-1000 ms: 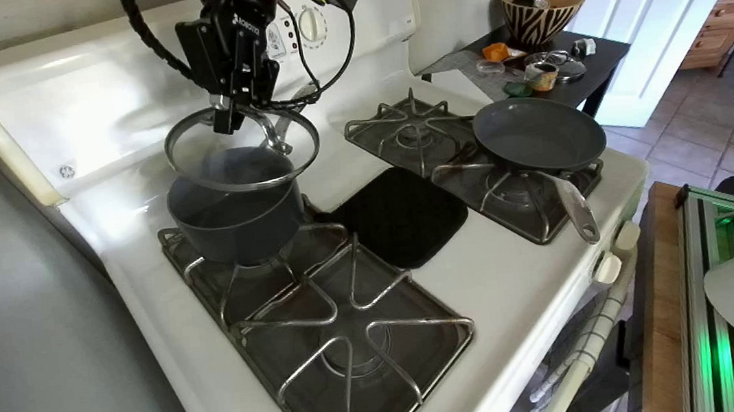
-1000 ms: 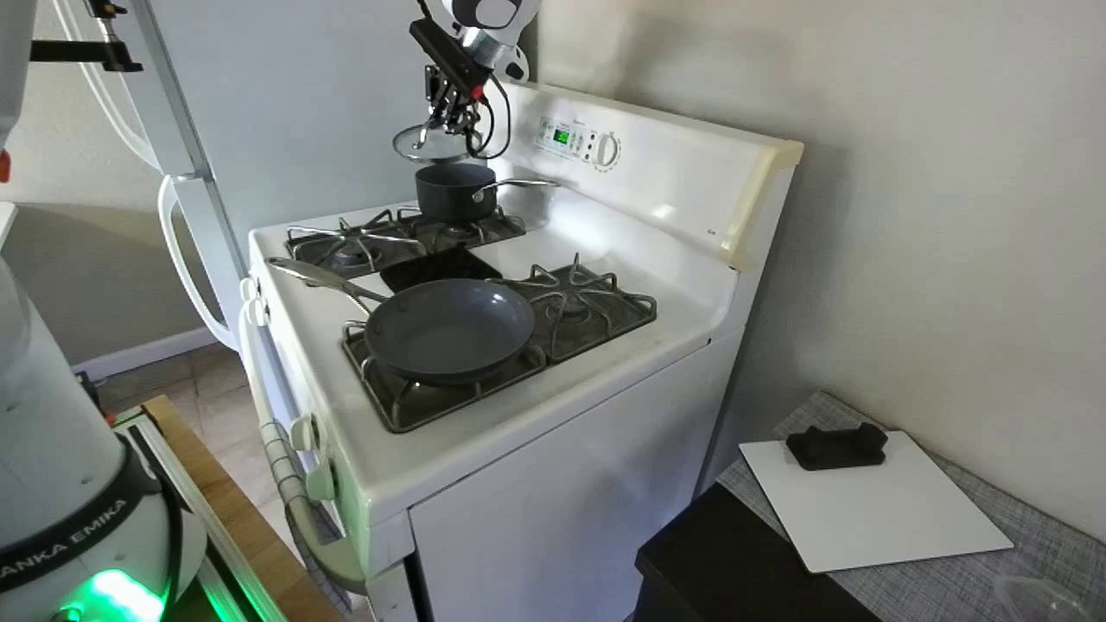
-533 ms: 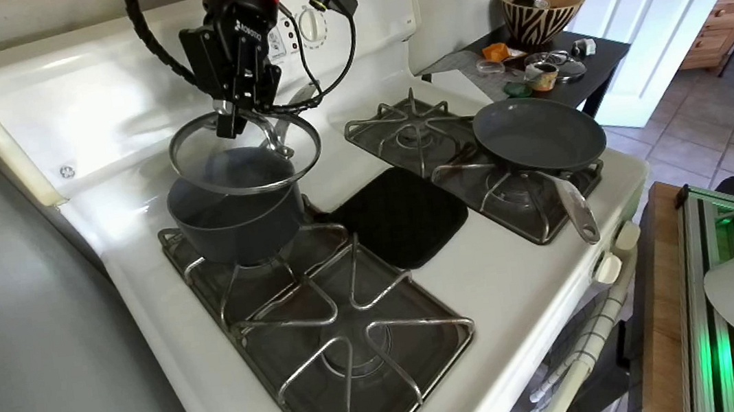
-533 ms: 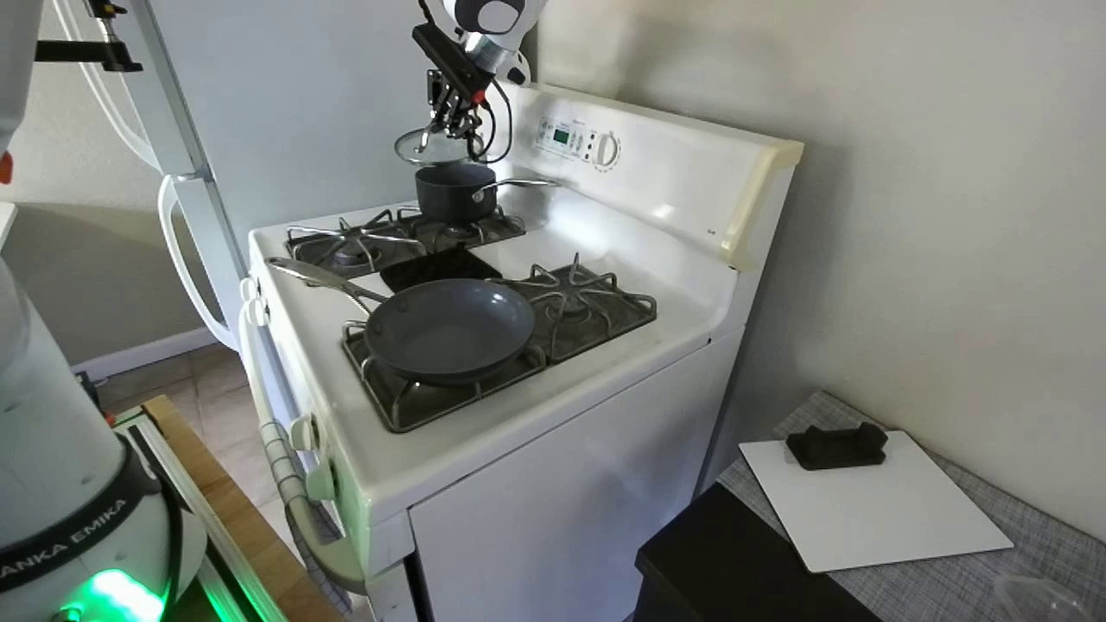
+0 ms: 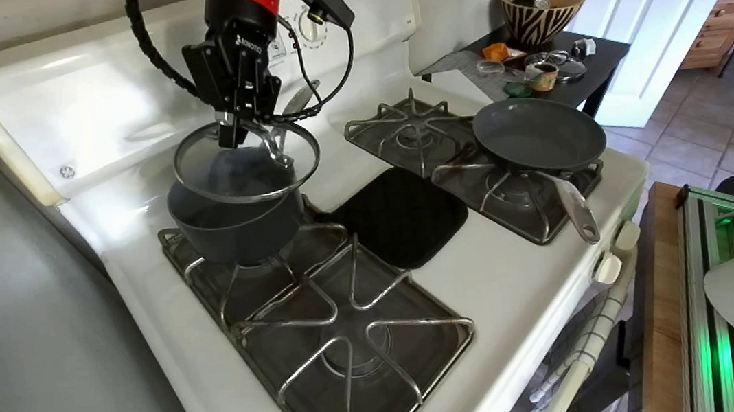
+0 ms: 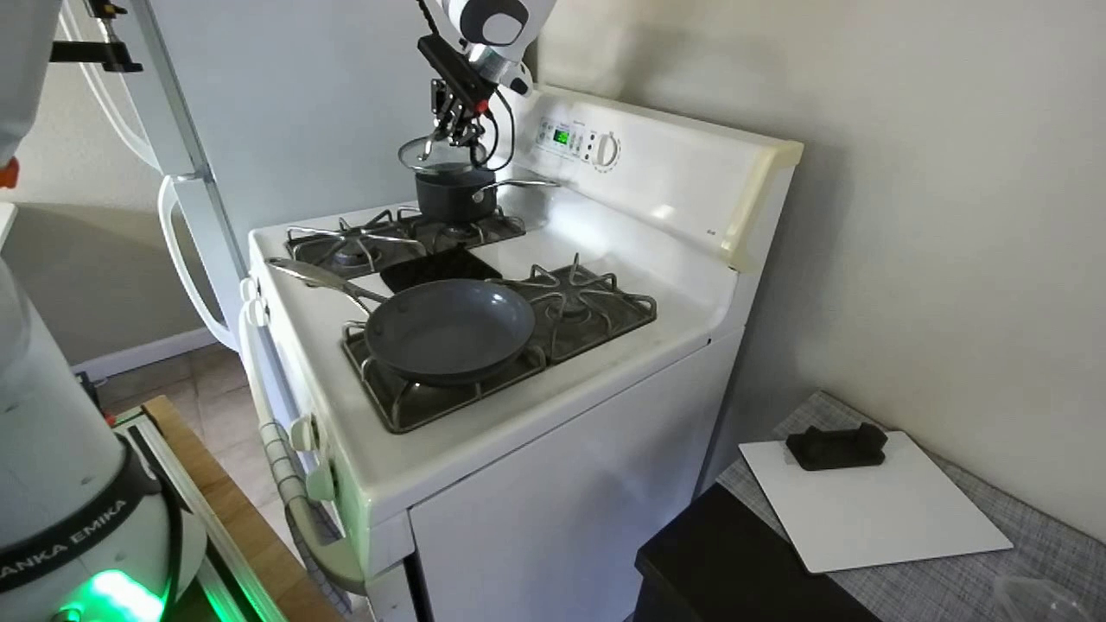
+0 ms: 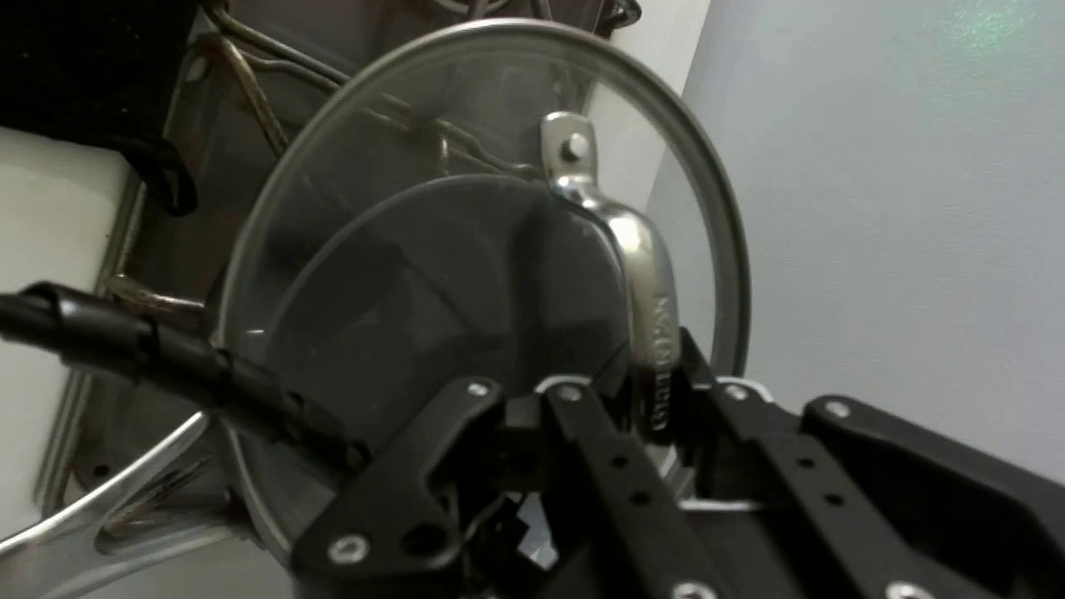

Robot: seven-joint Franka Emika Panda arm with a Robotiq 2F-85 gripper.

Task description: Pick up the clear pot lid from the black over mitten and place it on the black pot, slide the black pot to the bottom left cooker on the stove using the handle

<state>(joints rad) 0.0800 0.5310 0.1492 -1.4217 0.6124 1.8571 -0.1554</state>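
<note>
Jaws drawn in close, my gripper is pinching the curved metal grip of the glass pot lid, pressing on both sides of that bar. I am holding the lid at a tilt over the dark saucepan, which is sitting on the rear-left burner grate with its long metal handle pointing toward the back panel. Near the pot, the black oven mitten is lying flat on the white stove between the left and right grates; the front-left burner grate is adjoining the saucepan's. A grey frying pan is covering much of the front-right burner grate, and the refrigerator is standing close along the stove's left side. Across my wrist view, a black wrapped cable is cutting over the lid's edge, the linkages are blocking its lower part, and the jaw ends are sinking into shadow. I am not managing to tell whether the lid's rim is touching the saucepan. Up top, the arm is running out of frame in both exterior views.
</note>
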